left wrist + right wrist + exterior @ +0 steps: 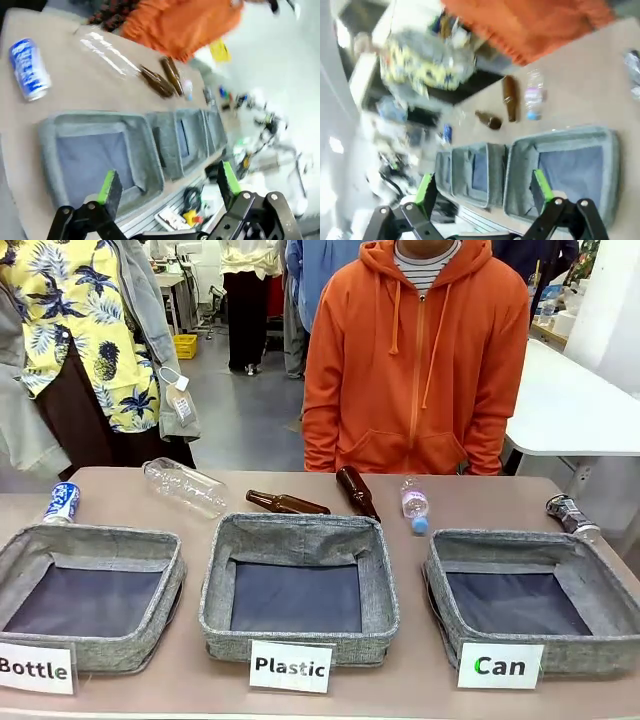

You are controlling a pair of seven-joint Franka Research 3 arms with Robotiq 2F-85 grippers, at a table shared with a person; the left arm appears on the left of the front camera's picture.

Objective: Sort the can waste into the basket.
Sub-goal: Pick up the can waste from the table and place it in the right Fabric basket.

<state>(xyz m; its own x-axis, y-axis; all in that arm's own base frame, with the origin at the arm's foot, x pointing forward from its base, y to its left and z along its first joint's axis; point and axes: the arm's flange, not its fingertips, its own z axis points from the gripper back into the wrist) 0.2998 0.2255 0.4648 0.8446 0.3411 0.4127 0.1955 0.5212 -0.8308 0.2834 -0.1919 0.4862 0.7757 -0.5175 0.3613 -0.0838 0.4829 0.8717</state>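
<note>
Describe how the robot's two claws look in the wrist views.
The left claw and the right claw match: each has two black, jointed linkage fingers with silver pivot pins, tipped with bright green pads.

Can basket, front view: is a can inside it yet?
No; the basket holds nothing, and the black can lies outside, beyond its far rim.

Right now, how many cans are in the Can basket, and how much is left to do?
Nothing is done yet: the square grey woven basket labelled "Can" holds no cans. Nothing is in hand either: the robot's left hand and right hand are open and hold nothing. Both cans are left to sort: the small dented blue can lies at the far left, the small dented black can at the far right.
</note>
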